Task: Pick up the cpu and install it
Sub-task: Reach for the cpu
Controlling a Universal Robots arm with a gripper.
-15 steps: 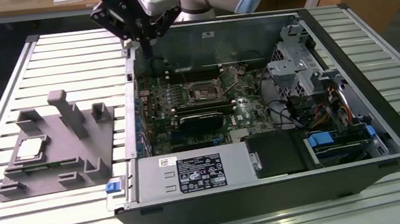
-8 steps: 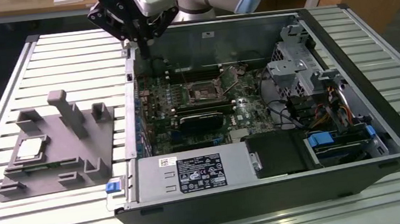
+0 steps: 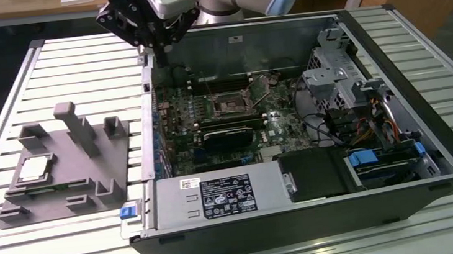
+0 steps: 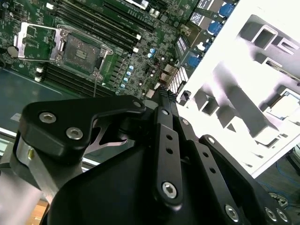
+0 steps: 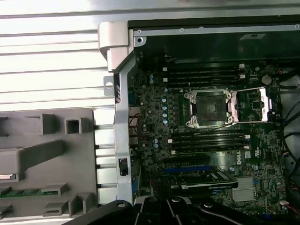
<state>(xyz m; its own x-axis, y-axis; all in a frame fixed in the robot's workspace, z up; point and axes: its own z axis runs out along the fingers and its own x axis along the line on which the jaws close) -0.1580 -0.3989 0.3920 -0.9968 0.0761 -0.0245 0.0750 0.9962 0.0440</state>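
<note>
Cpu [image 3: 33, 168]: silvery square, dark-rimmed, laid flat on grey fixture plate [image 3: 90, 177]. Slatted metal table [image 3: 79, 66] beneath, open computer case [image 3: 303, 235] beside. Gripper [image 3: 157, 59] seen pinched together, empty.

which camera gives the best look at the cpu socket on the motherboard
The first wrist view: the cpu socket sits nearly face-on, with nothing in front of it. The second wrist view shows the socket at a slant, near the picture's corner. The exterior view shows it small and from farther off.
</note>
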